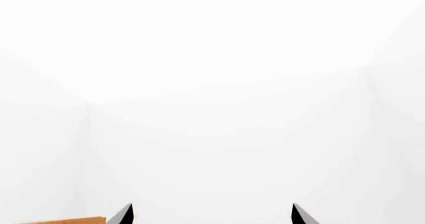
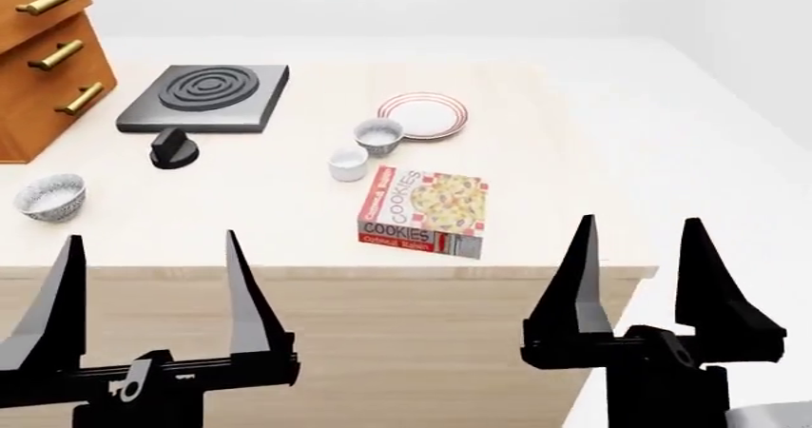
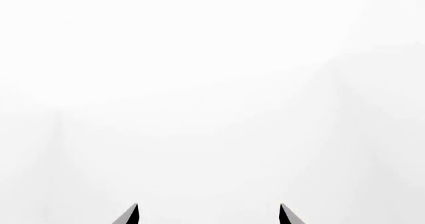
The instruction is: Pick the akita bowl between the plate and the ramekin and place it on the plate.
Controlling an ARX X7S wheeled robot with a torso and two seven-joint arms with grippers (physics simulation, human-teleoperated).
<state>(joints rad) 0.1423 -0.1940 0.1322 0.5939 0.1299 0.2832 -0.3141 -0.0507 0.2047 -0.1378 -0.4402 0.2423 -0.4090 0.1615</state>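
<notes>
In the head view the grey speckled akita bowl (image 2: 378, 135) sits on the wooden table between the red-ringed white plate (image 2: 424, 115) behind it and the plain white ramekin (image 2: 348, 164) in front of it. My left gripper (image 2: 150, 244) and right gripper (image 2: 640, 228) are both raised in front of the table's near edge, well short of the bowl, each open and empty. The wrist views show blank white wall beyond the left gripper (image 1: 212, 210) and the right gripper (image 3: 208, 210), with a brown wooden edge at the lower left of the left view.
A cookies box (image 2: 424, 211) lies just in front of the ramekin. A black hob (image 2: 207, 97) and a black knob (image 2: 173, 148) are at the left. A second speckled bowl (image 2: 51, 197) is at the far left, beside wooden drawers (image 2: 45, 57).
</notes>
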